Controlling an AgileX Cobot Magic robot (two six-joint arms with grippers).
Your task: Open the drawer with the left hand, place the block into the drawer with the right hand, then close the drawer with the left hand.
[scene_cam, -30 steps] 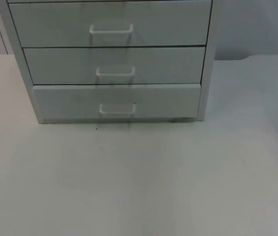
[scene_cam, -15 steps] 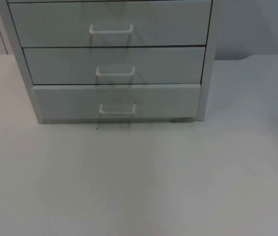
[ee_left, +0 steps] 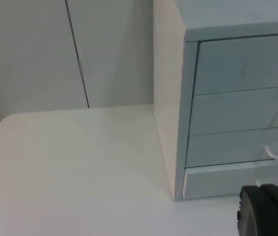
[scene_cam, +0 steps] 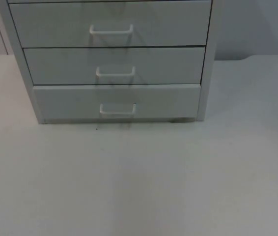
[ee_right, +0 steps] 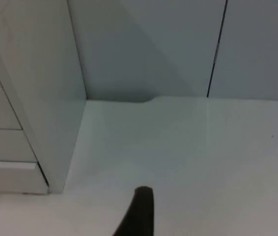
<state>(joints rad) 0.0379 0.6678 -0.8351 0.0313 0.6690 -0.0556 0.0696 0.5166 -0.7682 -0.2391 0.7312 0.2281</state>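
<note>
A pale grey drawer cabinet (scene_cam: 114,64) stands at the back of the white table (scene_cam: 139,182). Four drawer fronts are stacked on it, each with a white bar handle: top (scene_cam: 111,29), two middle (scene_cam: 115,72) and bottom (scene_cam: 118,109). All four look pushed in, though the bottom front (scene_cam: 70,102) stands slightly forward of the three above. My left gripper (ee_left: 266,211) hovers off the cabinet's left front corner (ee_left: 178,187). My right gripper (ee_right: 139,211) hangs over bare table beside the cabinet's right side (ee_right: 36,73).
The grey partition wall (ee_left: 31,49) runs behind the cabinet, with a dark seam (ee_right: 216,49) on the right side. The table's rounded corner (ee_left: 1,128) lies left of the cabinet. Open table top stretches in front of the drawers.
</note>
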